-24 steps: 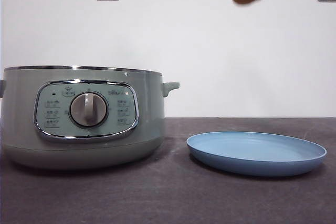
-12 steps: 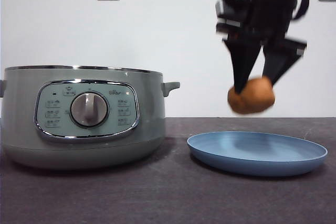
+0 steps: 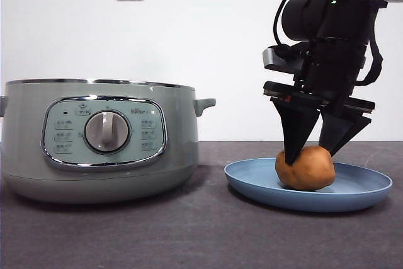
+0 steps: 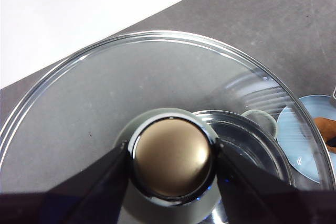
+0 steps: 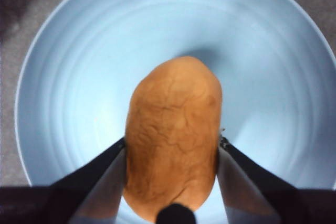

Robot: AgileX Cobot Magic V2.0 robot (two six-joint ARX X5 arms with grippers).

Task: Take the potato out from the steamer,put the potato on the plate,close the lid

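Right tool (image 3: 310,155) came down since half-second ago; potato (image 3: 305,167), clamped in jaws, now rested on plate (image 3: 365,188), 3 o'clock of steamer (image 3: 101,140). Release due. Left tool (image 4: 170,182) clamped lid (image 4: 94,103) knob.

The right claw (image 3: 312,153) has come down from high above the surface, carrying the potato (image 3: 305,167) with it. A second ago only the potato showed at the top of the front view; half a second ago it hung just above the plate (image 3: 365,191). It now rests on the plate, both jaws against its sides.
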